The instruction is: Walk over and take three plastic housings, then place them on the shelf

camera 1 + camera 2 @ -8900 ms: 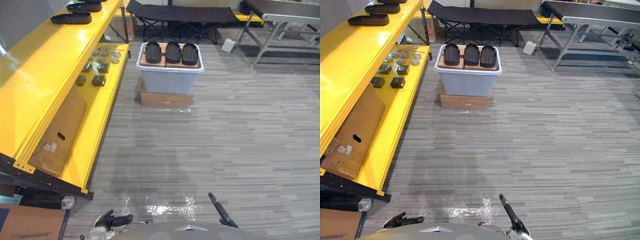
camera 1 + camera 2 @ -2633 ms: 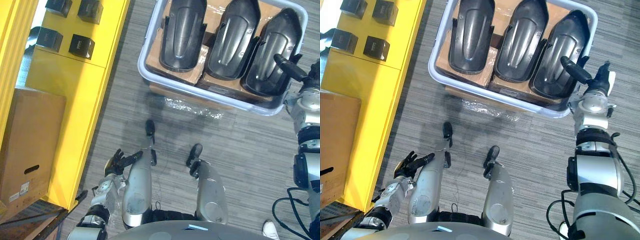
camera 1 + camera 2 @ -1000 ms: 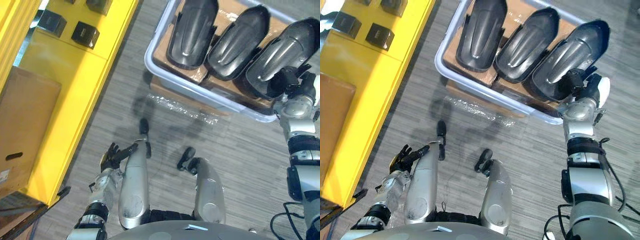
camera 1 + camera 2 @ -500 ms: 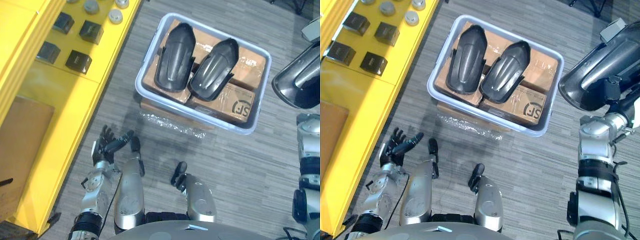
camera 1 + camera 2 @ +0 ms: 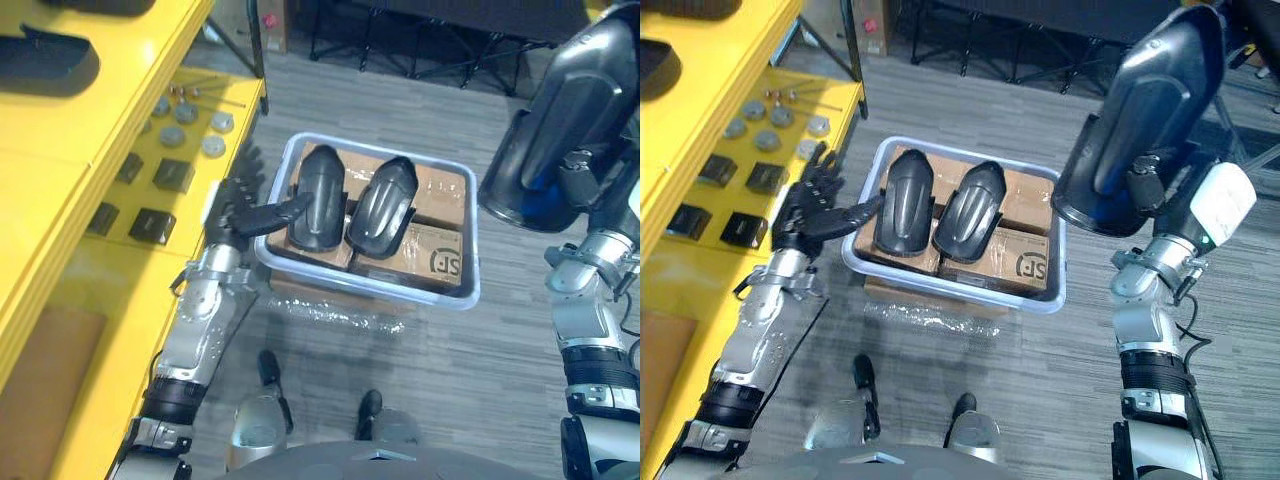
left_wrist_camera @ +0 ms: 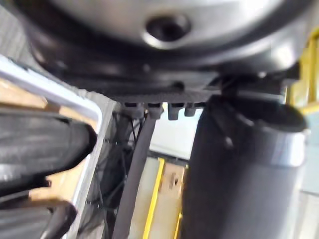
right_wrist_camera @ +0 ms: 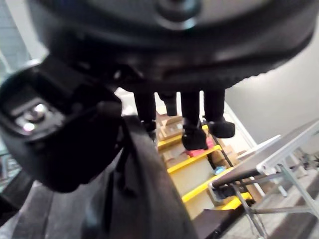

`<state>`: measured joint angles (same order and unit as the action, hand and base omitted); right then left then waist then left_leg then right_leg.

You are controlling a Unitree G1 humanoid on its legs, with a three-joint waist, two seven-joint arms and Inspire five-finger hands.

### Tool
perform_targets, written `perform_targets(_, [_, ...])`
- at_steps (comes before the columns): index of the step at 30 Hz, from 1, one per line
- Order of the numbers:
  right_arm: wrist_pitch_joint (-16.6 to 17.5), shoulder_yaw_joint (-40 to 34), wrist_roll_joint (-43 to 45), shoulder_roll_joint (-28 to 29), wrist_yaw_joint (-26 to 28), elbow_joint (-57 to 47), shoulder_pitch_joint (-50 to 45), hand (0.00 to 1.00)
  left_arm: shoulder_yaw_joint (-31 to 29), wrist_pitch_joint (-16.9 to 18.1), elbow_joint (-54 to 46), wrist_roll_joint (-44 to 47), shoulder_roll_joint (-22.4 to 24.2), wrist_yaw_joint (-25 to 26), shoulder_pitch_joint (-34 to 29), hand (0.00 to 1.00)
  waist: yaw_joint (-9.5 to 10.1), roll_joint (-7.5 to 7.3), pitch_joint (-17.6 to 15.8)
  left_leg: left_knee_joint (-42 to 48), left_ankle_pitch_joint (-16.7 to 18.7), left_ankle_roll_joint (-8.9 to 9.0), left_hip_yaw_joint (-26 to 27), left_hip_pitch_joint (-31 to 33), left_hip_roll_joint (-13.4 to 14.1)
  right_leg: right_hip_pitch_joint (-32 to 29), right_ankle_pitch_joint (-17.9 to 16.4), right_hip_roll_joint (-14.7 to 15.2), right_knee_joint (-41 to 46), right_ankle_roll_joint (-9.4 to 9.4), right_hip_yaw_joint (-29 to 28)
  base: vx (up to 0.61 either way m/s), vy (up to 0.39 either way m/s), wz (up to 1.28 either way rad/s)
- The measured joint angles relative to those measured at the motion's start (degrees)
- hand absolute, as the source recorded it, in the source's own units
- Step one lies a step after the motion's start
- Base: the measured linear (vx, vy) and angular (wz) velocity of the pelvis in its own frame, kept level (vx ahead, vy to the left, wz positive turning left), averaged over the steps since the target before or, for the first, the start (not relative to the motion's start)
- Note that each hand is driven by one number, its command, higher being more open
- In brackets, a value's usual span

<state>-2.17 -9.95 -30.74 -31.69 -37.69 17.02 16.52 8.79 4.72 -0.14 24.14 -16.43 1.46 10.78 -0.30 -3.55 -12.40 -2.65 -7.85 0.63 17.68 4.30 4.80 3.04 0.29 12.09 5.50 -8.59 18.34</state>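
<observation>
My right hand (image 5: 1152, 186) is shut on a black plastic housing (image 5: 1145, 105) and holds it high, tilted upright, to the right of the bin; the right wrist view shows the fingers (image 7: 192, 122) curled over the housing's edge (image 7: 149, 199). Two more black housings (image 5: 318, 195) (image 5: 382, 207) lie side by side on cardboard in the pale bin (image 5: 470, 292). My left hand (image 5: 235, 208) is open at the bin's left rim, its thumb stretched toward the left housing without gripping it. That housing (image 6: 42, 144) and the bin rim (image 6: 94, 149) show in the left wrist view.
A yellow shelf (image 5: 60, 190) runs along the left, with another black housing (image 5: 45, 62) on its top board and small dark boxes (image 5: 152, 222) and round parts (image 5: 212, 146) on the lower one. The bin sits on a cardboard box. A folding cot (image 5: 440, 25) stands behind.
My right hand has lifted the third housing out of the bin and raised it high. My left arm has risen from by my leg to the bin's left rim. The camera has tilted up.
</observation>
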Motion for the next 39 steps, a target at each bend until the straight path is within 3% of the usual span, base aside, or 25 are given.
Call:
perform_targets(5, [5.0,3.3,-2.8,0.0,1.7,-0.4,0.2,0.0,3.4,-6.2,0.1,4.4,0.6,-0.6,3.1,1.0,-0.41,0.48,2.1,-2.1,-0.9,-0.09,0.7,-1.9,-0.6,1.1,0.2,0.2,-0.9,-0.18,0.0,0.02,0.024,-0.05])
perform_targets(9, [8.2,6.0,-4.9,0.0,3.7,-0.4,0.6,0.0,3.9,-10.3,3.7,15.6,1.8,-0.5,3.5,1.0,-1.02,2.21,3.1,-2.2,-1.5,-0.12,0.6,-2.7,-0.7,2.0,0.2,0.2,-1.1,-0.16,0.0,-0.04,0.003,0.01])
perform_targets(11, [9.1,6.7,-5.1,0.0,4.2,-0.4,0.9,0.0,3.9,-11.3,4.7,18.1,1.9,-0.9,3.6,1.0,-1.13,2.37,3.2,-2.3,-1.7,-0.08,0.6,-2.7,-0.7,2.3,0.2,0.2,-1.7,-0.15,0.0,-0.06,0.002,-0.03])
perform_targets(16, [12.1,9.8,-5.1,0.7,6.9,-0.4,3.6,0.0,6.3,-16.2,7.2,29.9,2.0,-3.5,6.4,1.0,-1.39,2.6,3.3,-2.5,-2.7,0.46,1.0,-2.1,-0.5,2.2,-1.2,-0.2,-3.1,1.77,0.1,-0.13,-0.017,-0.05])
perform_targets(29, [13.4,17.1,-5.0,5.0,11.3,3.7,4.7,0.0,14.3,-17.5,11.6,34.5,4.4,-8.0,11.4,1.0,-1.33,3.03,3.6,-2.5,-4.8,0.26,0.5,-1.4,0.7,2.0,-0.8,-1.5,-3.8,1.83,0.4,-0.04,-0.001,0.01])
perform_targets(36, [13.5,19.1,-4.4,7.1,11.3,5.8,4.9,0.0,16.9,-17.4,12.4,34.2,4.3,-5.1,12.0,1.0,-1.24,3.03,3.7,-2.5,-5.2,0.04,-0.3,-0.8,0.4,2.3,0.2,-1.6,-4.7,1.59,1.0,0.03,0.001,0.04])
perform_targets(37, [13.5,19.7,-4.3,7.2,11.3,5.8,4.9,0.0,17.4,-17.4,12.4,34.2,4.4,-4.0,12.0,0.0,-1.25,3.03,3.7,-2.5,-5.2,0.05,-0.4,-0.8,0.4,2.3,0.2,-1.6,-4.7,1.59,1.0,0.0,0.0,0.0])
perform_targets(39, [13.8,20.9,-3.7,7.4,11.3,5.8,4.9,0.0,18.6,-17.3,12.4,34.3,4.4,-1.0,12.0,0.0,-1.25,3.05,3.7,-2.5,-5.2,0.05,-0.4,-0.8,0.5,2.4,0.2,-1.7,-4.7,1.6,1.0,0.0,0.0,0.0])
